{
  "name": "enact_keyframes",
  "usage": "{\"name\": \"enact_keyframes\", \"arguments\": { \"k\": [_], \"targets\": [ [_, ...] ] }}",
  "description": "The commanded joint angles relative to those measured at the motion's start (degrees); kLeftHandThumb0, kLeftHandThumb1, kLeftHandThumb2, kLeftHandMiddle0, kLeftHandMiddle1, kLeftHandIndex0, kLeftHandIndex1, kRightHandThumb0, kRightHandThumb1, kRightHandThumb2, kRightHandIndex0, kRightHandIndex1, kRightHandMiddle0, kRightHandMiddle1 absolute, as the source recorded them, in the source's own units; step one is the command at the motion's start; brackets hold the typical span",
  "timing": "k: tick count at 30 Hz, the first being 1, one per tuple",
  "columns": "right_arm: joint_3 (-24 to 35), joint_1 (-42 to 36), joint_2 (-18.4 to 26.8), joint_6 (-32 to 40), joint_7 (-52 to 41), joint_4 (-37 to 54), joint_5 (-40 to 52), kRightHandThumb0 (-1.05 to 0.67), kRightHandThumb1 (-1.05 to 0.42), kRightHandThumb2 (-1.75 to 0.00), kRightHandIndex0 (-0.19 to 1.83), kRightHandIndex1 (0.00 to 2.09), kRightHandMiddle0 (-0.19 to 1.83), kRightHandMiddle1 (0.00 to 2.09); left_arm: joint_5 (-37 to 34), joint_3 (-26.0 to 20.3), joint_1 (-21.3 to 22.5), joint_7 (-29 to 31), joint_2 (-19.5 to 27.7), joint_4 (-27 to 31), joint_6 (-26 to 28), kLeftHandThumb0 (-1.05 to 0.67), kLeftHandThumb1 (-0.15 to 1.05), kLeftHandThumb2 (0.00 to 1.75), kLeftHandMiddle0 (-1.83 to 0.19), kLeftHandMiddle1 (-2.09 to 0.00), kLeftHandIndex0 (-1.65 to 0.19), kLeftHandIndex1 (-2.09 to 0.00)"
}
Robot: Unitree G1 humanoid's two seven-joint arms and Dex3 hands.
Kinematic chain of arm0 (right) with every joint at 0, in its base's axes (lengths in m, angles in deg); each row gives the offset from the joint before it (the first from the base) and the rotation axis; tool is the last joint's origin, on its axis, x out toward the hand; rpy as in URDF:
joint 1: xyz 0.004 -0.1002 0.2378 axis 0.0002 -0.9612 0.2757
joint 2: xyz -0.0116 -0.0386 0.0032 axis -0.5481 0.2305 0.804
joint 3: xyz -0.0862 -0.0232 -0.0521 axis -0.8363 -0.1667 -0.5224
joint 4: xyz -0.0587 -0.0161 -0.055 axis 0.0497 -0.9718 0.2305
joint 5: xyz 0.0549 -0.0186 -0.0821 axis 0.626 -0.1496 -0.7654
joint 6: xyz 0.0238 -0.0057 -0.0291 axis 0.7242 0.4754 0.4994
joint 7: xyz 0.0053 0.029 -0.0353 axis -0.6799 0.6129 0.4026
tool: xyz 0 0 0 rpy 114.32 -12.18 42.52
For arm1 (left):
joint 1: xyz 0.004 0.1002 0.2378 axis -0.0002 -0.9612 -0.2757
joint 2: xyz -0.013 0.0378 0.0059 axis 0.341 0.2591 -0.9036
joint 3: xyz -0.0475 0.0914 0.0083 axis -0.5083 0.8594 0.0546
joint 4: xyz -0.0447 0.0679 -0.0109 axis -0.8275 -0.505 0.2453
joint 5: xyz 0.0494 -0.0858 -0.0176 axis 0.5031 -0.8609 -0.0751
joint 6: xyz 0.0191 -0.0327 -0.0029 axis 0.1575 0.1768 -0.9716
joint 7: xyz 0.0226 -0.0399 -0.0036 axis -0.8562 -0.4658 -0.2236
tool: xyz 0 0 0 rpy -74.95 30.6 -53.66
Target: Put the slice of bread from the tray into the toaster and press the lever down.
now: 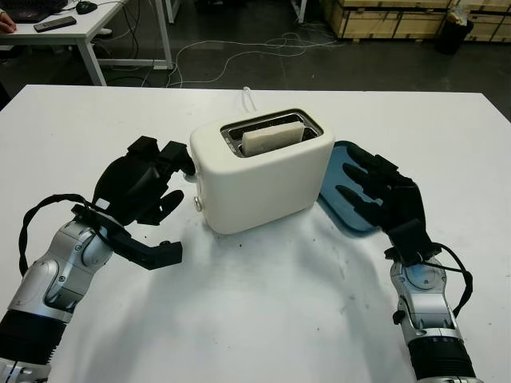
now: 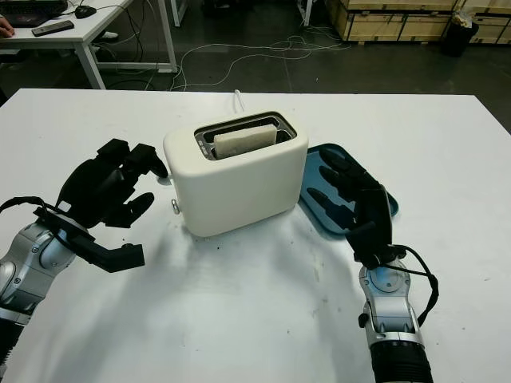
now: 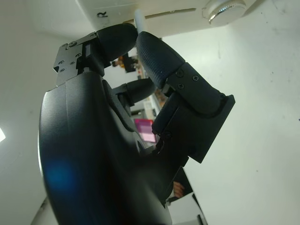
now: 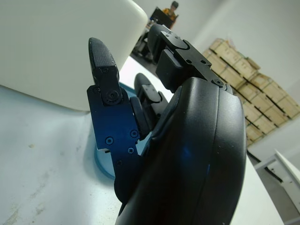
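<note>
toaster (image 1: 263,171) mid-table — hands flanking, bare table (image 1: 263,319) in front

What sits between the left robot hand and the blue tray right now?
The toaster, with the bread slice in its slot, stands between the left robot hand and the tray, as the eye views show. The right robot hand is over the tray.

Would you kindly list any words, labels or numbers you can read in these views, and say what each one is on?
"R": a single dark letter on the white toaster side, near its lever and the left hand.
The knob markings are too blurred to read.
No other text is legible.
</note>
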Motion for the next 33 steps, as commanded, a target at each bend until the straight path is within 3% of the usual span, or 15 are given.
{"name": "enact_keyframes", "arguments": {
  "k": [1, 11, 20, 26, 30, 33],
  "targets": [
    [-0.01, -0.13, -0.26, -0.75, -0.01, 0.28, 0.51, -0.41, -0.92, -0.03, 0.66, 0.00, 0.63, 0.00, -0.56, 0.04, 0.22, 0.95, 0.85, -0.04, 0.02, -0.66, 0.55, 1.48, -0.07, -1.75, 0.00, -1.72],
    [0.02, -0.16, -0.26, -0.39, -0.63, 0.64, 1.00, -0.41, -0.92, -0.03, 0.65, 0.00, 0.62, 0.00, -0.92, 2.03, 1.52, 3.33, 0.47, -2.41, -0.89, -0.68, 0.50, 1.48, -0.10, -1.75, 0.00, -1.73],
    [0.07, -0.16, 0.01, -0.68, -1.30, 0.77, 1.81, -0.41, -0.92, -0.04, 0.65, 0.00, 0.62, 0.00, -0.79, 5.79, 3.68, 4.30, -0.50, -8.71, -1.34, -0.66, 0.34, 1.51, -0.21, -1.75, -0.05, -1.73],
    [0.19, -0.15, 0.08, -1.52, -1.77, 0.35, 2.31, -0.40, -0.92, -0.03, 0.64, 0.00, 0.61, 0.00, -1.28, 8.35, 3.81, 5.54, -3.24, -15.02, 2.55, -0.65, 0.30, 1.51, -0.21, -1.73, -0.11, -1.65],
    [0.29, -0.26, 0.21, -2.16, -2.13, 0.13, 2.46, -0.41, -0.92, -0.03, 0.65, 0.00, 0.61, 0.00, -2.89, 9.63, 2.36, 1.94, -6.55, -20.31, 2.42, -0.66, 0.32, 1.53, -0.21, -1.74, -0.13, -1.65],
    [0.33, -0.36, 0.34, -1.88, -2.32, 0.43, 2.33, -0.43, -0.92, -0.04, 0.64, 0.00, 0.61, 0.00, -2.89, 10.69, 0.41, 0.48, -8.35, -20.40, 3.61, -0.61, 0.30, 1.55, -0.19, -1.75, -0.11, -1.66]
  ]
}}
